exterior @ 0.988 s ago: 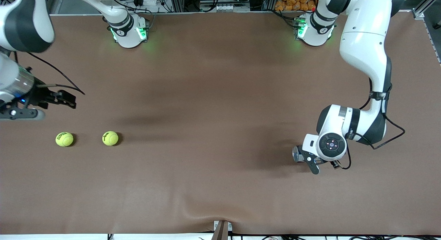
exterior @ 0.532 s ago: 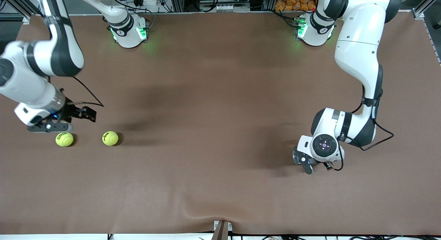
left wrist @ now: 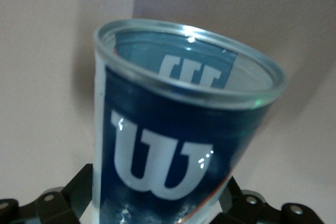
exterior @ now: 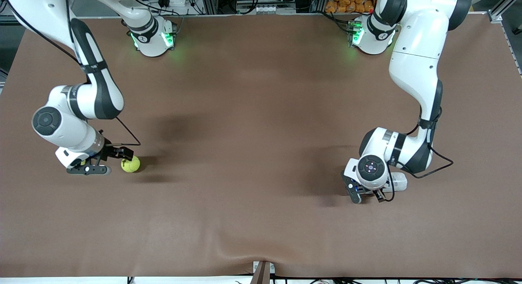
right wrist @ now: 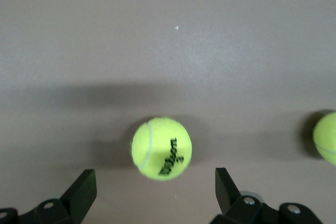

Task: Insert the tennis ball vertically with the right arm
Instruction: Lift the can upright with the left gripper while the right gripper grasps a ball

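Right gripper (right wrist: 152, 195) hangs directly over one tennis ball (right wrist: 161, 148) on the tabletop (exterior: 253, 133), fingers wide, ball centred between them. Left gripper (left wrist: 157, 203) is open around a clear can (left wrist: 178, 124) lying on its side.

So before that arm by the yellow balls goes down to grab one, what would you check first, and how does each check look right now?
1. Right pincer open: ok.
2. Tennis ball centred between its fingers: ok.
3. Second ball clear of the fingers' path: ok in the right wrist view.
4. Can held in the left pincer: not yet, fingers stand either side of it.
5. Can mouth open: ok.
6. Can upright: no, it lies on its side.
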